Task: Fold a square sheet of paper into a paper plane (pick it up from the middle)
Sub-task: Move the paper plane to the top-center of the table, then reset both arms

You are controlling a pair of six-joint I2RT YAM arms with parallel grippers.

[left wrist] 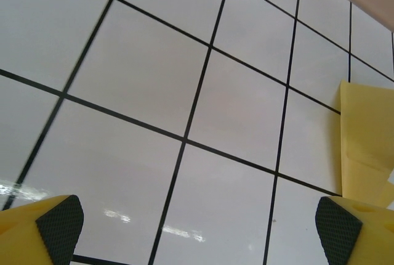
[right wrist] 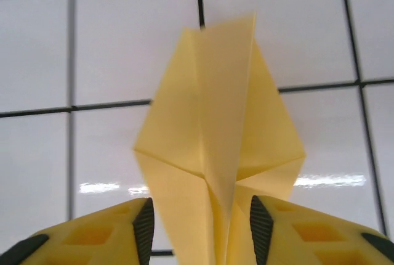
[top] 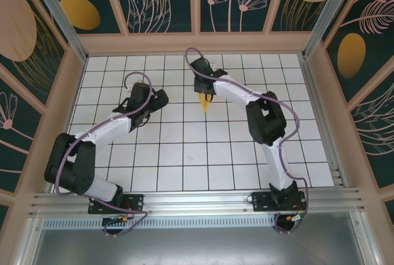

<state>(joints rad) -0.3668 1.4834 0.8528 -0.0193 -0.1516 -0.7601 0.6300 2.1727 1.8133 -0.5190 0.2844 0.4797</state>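
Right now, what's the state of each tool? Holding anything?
Left tool: open, holding nothing.
Right tool: open, pads apart on either side of the plane, not clamped on it.

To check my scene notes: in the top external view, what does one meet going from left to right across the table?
First the left gripper, then the paper plane, then the right arm's elbow.

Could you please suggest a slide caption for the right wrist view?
Folded yellow paper plane between the parted jaws of the right gripper, over the white tiled table.
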